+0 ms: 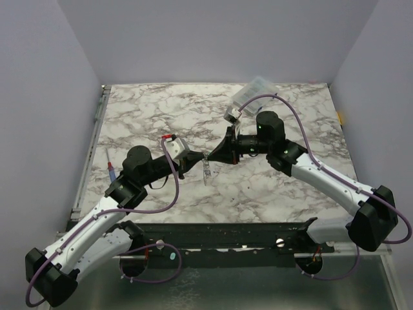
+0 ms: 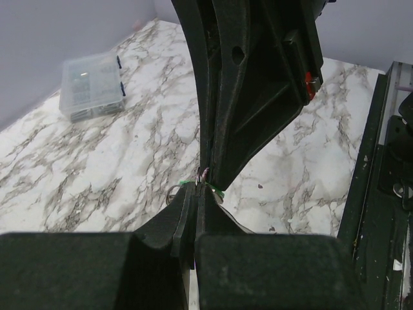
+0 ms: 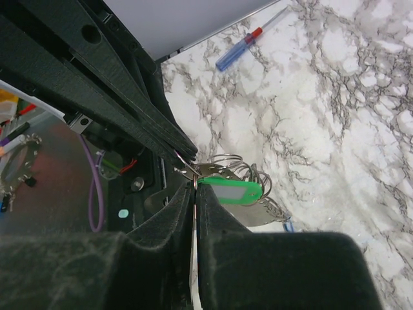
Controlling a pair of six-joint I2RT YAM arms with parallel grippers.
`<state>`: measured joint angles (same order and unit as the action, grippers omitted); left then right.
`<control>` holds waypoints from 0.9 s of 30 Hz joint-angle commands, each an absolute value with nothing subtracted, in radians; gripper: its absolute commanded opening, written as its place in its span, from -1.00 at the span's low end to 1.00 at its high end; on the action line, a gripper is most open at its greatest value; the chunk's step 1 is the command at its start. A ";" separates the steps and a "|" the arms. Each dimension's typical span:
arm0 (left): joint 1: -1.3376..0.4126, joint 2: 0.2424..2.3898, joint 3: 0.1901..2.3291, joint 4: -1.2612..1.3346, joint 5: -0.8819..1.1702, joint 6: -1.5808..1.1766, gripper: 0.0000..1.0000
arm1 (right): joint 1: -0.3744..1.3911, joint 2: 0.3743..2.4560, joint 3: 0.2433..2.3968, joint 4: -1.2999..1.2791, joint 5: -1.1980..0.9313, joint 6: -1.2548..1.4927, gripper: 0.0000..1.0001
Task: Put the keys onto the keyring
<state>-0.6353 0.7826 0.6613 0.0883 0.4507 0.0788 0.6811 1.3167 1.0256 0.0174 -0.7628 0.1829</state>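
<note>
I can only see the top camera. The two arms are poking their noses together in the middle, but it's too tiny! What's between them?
Observer: The right wrist view shows a key with a green tag, right at the tips of the right gripper.
Operator: Is the ring there too?
Observer: Yes. The keyring shows as thin silvery loops bunched just behind the green tag.
Operator: Is the left one open?
Observer: No. In its own camera the left gripper has its fingers pressed together. They pinch the keyring.
</note>
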 commanded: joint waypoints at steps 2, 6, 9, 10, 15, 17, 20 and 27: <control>-0.639 0.761 0.658 0.147 0.478 0.075 -1.00 | 0.683 1.295 1.014 0.055 -0.791 0.192 -0.71; -0.638 0.761 0.659 0.147 0.478 0.076 -1.00 | 0.684 1.289 1.013 0.054 -0.792 0.187 -0.47; -0.638 0.761 0.658 0.148 0.481 0.078 -1.00 | 0.684 1.274 1.007 0.051 -0.788 0.176 -0.26; -0.638 0.761 0.658 0.148 0.483 0.079 -1.00 | 0.684 1.268 1.002 0.051 -0.785 0.171 -0.19; -0.638 0.755 0.656 0.148 0.488 0.083 -1.00 | 0.683 1.221 0.969 0.069 -0.788 0.144 0.08; -0.638 0.755 0.656 0.149 0.494 0.084 -1.00 | 0.684 1.197 0.952 0.080 -0.781 0.133 0.18; -0.638 0.760 0.658 0.150 0.509 0.082 -1.00 | 0.684 1.155 0.917 0.108 -0.747 0.100 0.32; -0.639 0.772 0.655 0.173 0.561 0.068 -1.00 | 0.684 1.086 0.818 0.227 -0.671 0.030 0.54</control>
<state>-0.6353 0.7727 0.6613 0.1139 0.4992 0.0750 0.6811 1.1126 0.8608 0.1299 -0.7242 0.0898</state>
